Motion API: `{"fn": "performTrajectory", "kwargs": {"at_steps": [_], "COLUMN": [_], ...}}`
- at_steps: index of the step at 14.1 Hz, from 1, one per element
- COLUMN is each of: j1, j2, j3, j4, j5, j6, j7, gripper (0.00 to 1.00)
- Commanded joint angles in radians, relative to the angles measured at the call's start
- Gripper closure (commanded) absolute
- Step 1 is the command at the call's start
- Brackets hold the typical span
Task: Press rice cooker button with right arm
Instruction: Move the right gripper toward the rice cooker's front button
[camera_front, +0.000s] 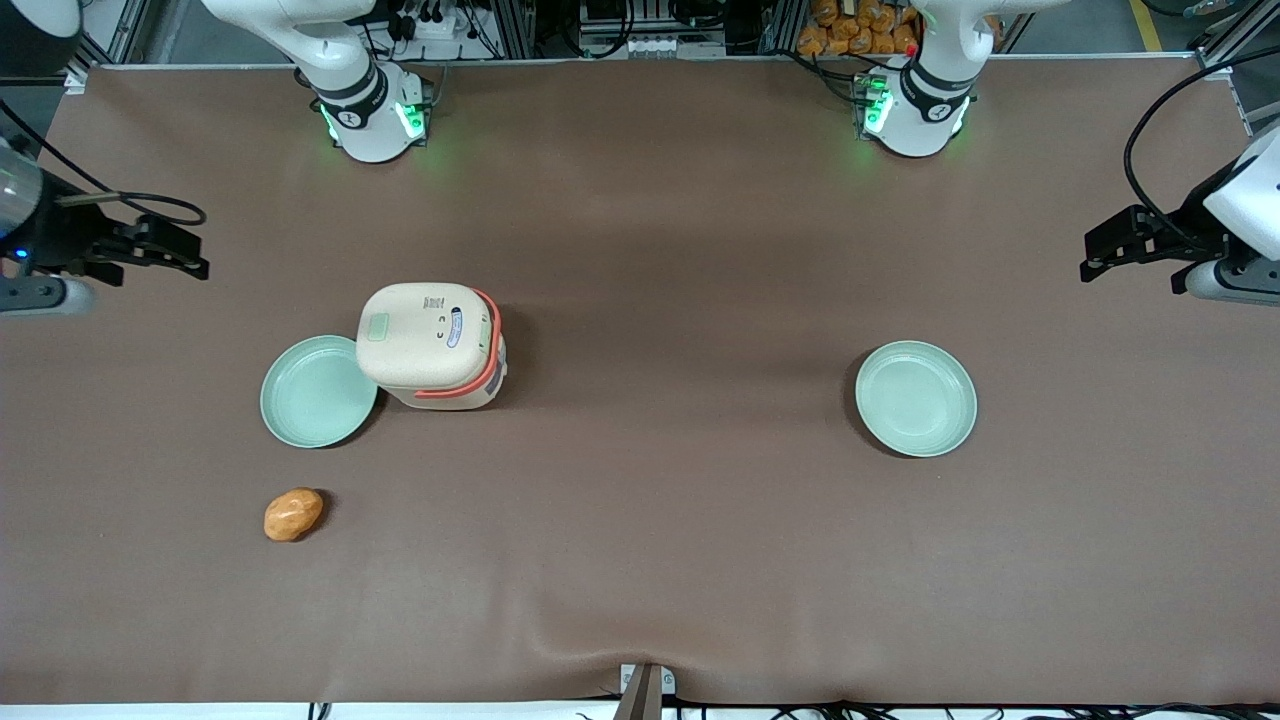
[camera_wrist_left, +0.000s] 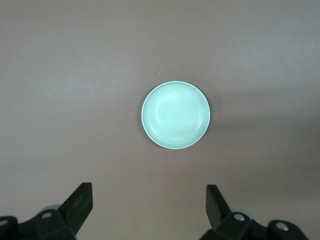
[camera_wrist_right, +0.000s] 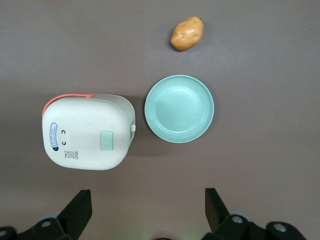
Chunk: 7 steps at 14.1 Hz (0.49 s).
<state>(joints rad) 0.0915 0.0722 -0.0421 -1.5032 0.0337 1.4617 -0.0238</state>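
The rice cooker (camera_front: 430, 345) is cream-beige with a coral-orange handle band and stands on the brown table with its lid shut. A pale green rectangular button (camera_front: 378, 326) sits on its lid. The cooker also shows in the right wrist view (camera_wrist_right: 87, 132), with the button (camera_wrist_right: 106, 140) facing up. My right arm's gripper (camera_front: 195, 255) hangs above the table at the working arm's end, apart from the cooker and farther from the front camera than it. In the right wrist view the gripper (camera_wrist_right: 147, 202) is open and empty, with bare table between its fingers (camera_wrist_right: 80, 210).
A pale green plate (camera_front: 318, 391) lies against the cooker's side toward the working arm's end; it also shows in the right wrist view (camera_wrist_right: 179, 108). A potato (camera_front: 293, 514) lies nearer the front camera. A second green plate (camera_front: 915, 398) lies toward the parked arm's end.
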Motion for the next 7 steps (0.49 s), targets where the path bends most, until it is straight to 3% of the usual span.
{"fn": "performTrajectory", "kwargs": {"at_steps": [1, 5, 7], "j1": [0.043, 0.076, 0.086], "j2": [0.021, 0.066, 0.089], "j3": [-0.005, -0.005, -0.005], "j4": [-0.003, -0.049, -0.078], "j5": [0.005, 0.009, 0.014], "j6": [0.049, 0.071, 0.08], "j7": [0.002, 0.004, 0.012], "gripper": [0.0, 0.0, 0.38]}}
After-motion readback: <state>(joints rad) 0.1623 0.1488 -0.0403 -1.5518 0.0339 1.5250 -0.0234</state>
